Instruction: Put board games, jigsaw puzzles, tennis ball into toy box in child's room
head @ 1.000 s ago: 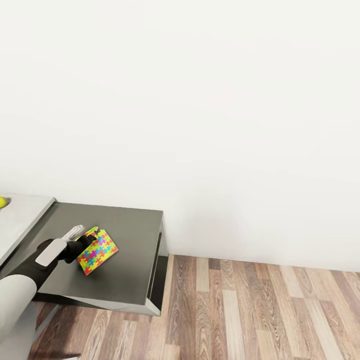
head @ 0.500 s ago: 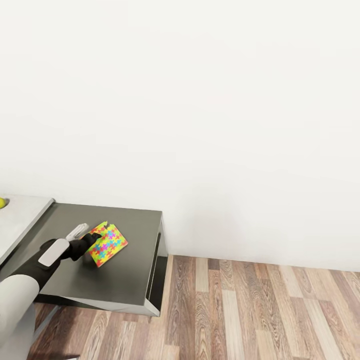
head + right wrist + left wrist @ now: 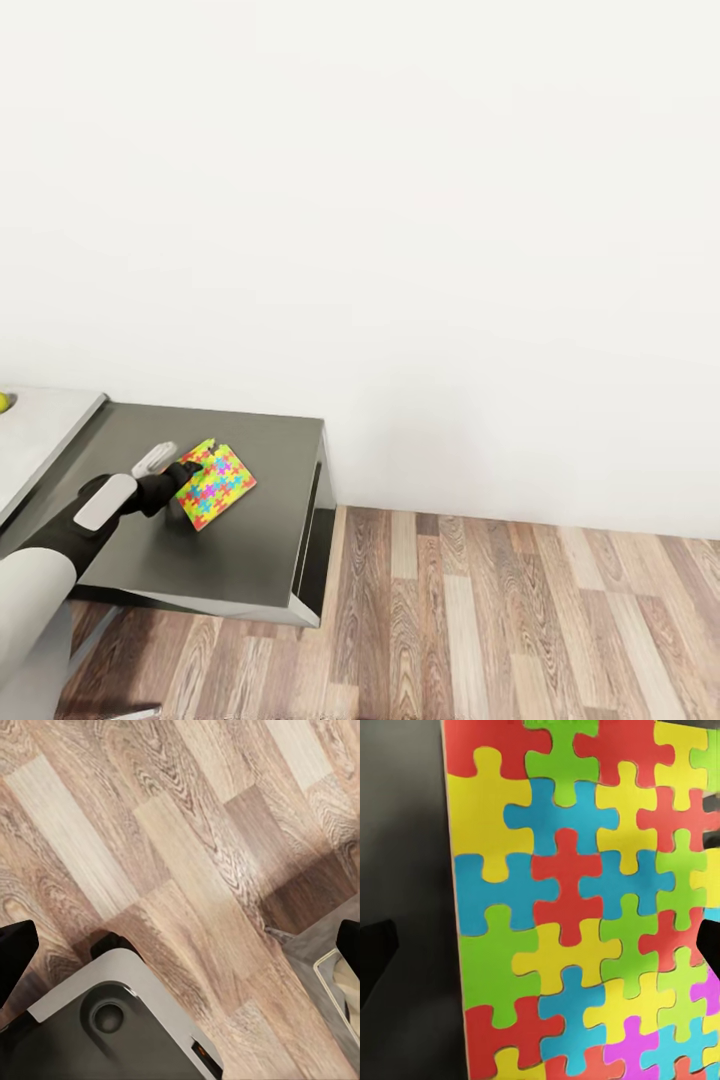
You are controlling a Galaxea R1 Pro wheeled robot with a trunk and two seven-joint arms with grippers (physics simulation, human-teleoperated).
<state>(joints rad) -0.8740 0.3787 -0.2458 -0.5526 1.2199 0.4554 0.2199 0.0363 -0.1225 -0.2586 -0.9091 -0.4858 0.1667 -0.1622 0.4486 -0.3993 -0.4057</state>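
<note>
Head view looks down over the low dark-grey part of the table (image 3: pixel 250 560), which stands against a white wall (image 3: pixel 400 200) above a wood-plank floor (image 3: pixel 520 620). The left arm (image 3: pixel 60 545) reaches in from the lower left, and the left gripper (image 3: pixel 185 480) sits at the near edge of a jigsaw (image 3: pixel 215 484). This bright board of pink, yellow, green, blue and red pieces lies on the dark top, turned at an angle to the table's edges. A strip of yellow-green shows behind its far edge; whether that is the second jigsaw I cannot tell. At the far left, on the lighter grey top, a sliver of the tennis ball (image 3: pixel 4 402) shows at the frame's border, well apart from the jigsaw.

Left wrist view is taken very close to the jigsaw (image 3: pixel 577 907), with the dark table (image 3: pixel 405 870) beside it. The two black fingertips (image 3: pixel 375 952) stand wide apart at opposite sides of the picture, so the jaws are spread; one tip lies over the table and the other over the board. Whether they touch the board I cannot tell.

Right wrist view points at the floor (image 3: pixel 150 832) and a grey-and-white part of the robot's base (image 3: pixel 112 1020). The right gripper (image 3: pixel 180 945) has its black fingertips (image 3: pixel 13 945) far apart, spread and holding nothing.
</note>
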